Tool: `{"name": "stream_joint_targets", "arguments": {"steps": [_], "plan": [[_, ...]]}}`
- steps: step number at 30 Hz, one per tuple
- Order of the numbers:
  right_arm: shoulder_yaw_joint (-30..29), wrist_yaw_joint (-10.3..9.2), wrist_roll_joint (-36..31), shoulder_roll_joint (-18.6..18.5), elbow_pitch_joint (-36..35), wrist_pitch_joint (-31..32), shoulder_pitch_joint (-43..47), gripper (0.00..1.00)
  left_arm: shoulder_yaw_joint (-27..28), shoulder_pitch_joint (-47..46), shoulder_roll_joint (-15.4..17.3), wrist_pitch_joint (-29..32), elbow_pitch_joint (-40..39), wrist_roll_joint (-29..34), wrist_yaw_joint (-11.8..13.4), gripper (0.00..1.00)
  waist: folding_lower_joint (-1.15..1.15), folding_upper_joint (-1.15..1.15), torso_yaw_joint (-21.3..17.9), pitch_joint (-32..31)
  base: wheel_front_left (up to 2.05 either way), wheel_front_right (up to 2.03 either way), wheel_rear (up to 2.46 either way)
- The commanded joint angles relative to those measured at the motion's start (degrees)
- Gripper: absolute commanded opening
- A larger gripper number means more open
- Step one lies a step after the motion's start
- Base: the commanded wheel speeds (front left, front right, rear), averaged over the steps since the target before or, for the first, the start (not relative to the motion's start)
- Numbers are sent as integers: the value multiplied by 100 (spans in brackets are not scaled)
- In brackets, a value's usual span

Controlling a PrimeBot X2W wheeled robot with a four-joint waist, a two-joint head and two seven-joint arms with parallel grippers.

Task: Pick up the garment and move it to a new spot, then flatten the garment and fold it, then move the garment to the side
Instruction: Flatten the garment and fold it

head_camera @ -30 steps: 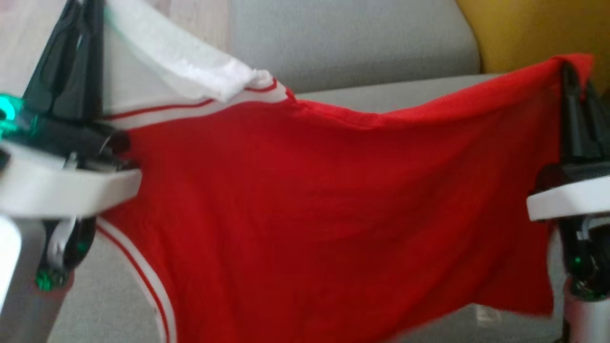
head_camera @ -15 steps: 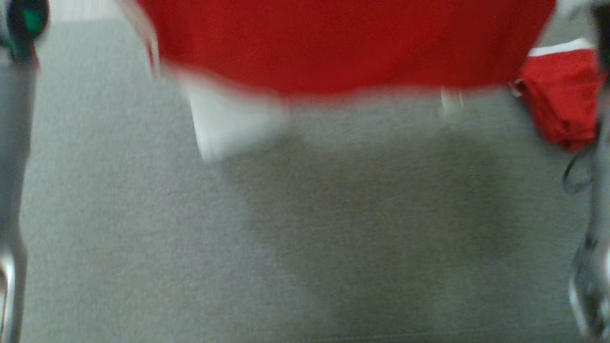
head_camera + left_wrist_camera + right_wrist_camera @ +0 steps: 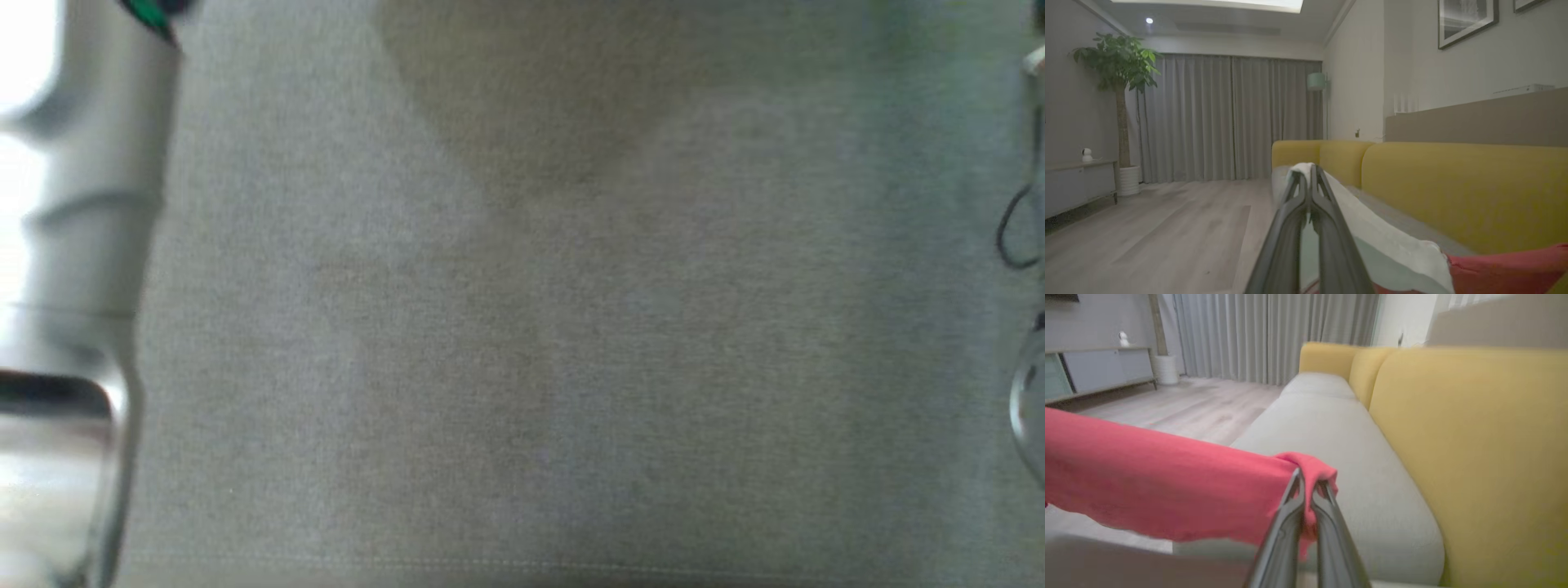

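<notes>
Red garment (image 3: 1147,477) stretches from clamped left fingers (image 3: 1281,239) to clamped right fingers (image 3: 1281,539).

- Bare grey seat cushion (image 3: 571,343) below me is free to come down onto.
- The yellow backrest (image 3: 1474,437) walls off its rear edge.
- The stretched garment (image 3: 1147,477) bars the way above the cushion's front edge.

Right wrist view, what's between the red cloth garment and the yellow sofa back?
Bare pale grey seat cushion, between red garment and yellow back, right wrist view.
</notes>
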Motion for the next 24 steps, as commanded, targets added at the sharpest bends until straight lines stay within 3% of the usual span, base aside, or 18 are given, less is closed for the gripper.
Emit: {"name": "stream_joint_targets", "arguments": {"steps": [1, 8, 12, 18, 24], "plan": [[-68, 37, -105, 178, 129, -207, 11, 0, 92, 144, 128, -99, -20, -79, -39, 0, -2, 0, 162, 387, 0, 0, 0], [-146, 37, -159, 370, 823, -769, 325, 0, 65, 898, 9, -250, 99, -113, -176, 0, -2, 0, 130, 541, 0, 0, 0], [-123, 37, 12, 470, 941, -961, 525, 0, 255, 1435, 43, -270, -262, -143, -240, 0, -2, 0, 39, 483, 0, 0, 0], [33, 37, 490, 577, 729, -1033, 1014, 0, 647, 2647, 125, -273, -1253, -97, -264, 0, -2, 0, -66, 195, 0, 0, 0], [297, 37, 1113, 657, 108, -1037, 2092, 0, 926, 4226, 184, -273, -2163, -72, -165, 0, -2, 0, -127, -479, 0, 0, 0]]}}
